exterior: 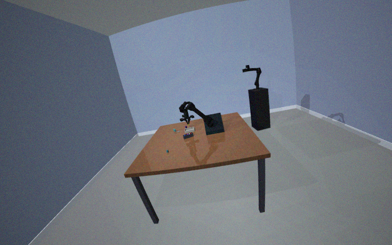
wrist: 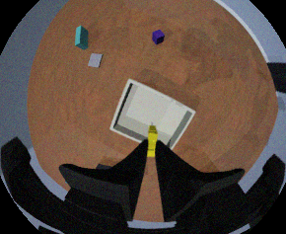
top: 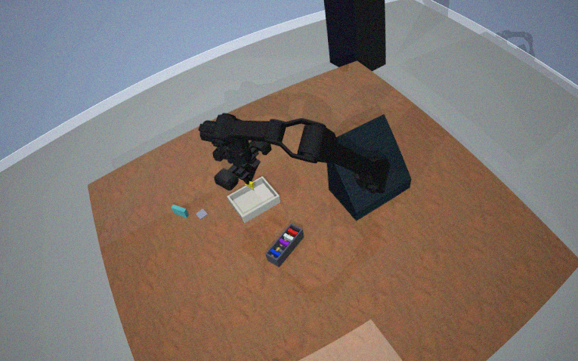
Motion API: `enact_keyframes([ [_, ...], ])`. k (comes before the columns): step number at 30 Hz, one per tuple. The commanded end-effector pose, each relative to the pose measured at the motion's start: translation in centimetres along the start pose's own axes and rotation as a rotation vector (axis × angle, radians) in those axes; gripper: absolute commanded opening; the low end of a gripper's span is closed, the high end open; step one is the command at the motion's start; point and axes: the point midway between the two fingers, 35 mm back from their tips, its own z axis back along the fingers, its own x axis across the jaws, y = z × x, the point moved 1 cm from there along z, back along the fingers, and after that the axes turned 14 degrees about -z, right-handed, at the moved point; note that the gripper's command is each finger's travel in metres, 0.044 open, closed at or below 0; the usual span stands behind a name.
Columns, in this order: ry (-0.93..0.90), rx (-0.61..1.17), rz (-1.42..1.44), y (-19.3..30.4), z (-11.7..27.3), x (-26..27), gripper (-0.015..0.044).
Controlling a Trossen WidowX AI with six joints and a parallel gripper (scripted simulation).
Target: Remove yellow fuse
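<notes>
My gripper (top: 249,182) (exterior: 188,123) (wrist: 151,143) is shut on the yellow fuse (top: 251,184) (wrist: 153,140). The fuse hangs from the fingertips above the white tray (top: 261,211) (exterior: 189,130) (wrist: 122,105), over its near part in the wrist view. The tray shows nothing inside. The dark fuse block (top: 287,254) (exterior: 188,137) stands apart from the tray, with blue (top: 275,252), purple (top: 284,242), white (top: 288,236) and red (top: 292,231) fuses in it. In the wrist view the block is mostly hidden behind the fingers.
A teal block (top: 180,211) (exterior: 174,130) (wrist: 81,38) and a flat grey square (top: 201,214) (wrist: 95,60) lie beyond the tray. A dark purple cube (exterior: 186,127) (wrist: 158,37) is also on the table. A small teal piece (exterior: 167,151) lies nearer the table's front edge.
</notes>
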Motion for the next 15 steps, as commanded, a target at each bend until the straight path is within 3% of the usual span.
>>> enact_keyframes([
  [1,0.01,0.002,0.01,-0.3,-0.3,-0.1,0.0],
  [15,0.009,0.002,0.01,-0.3,-2.6,-0.1,0.0],
])
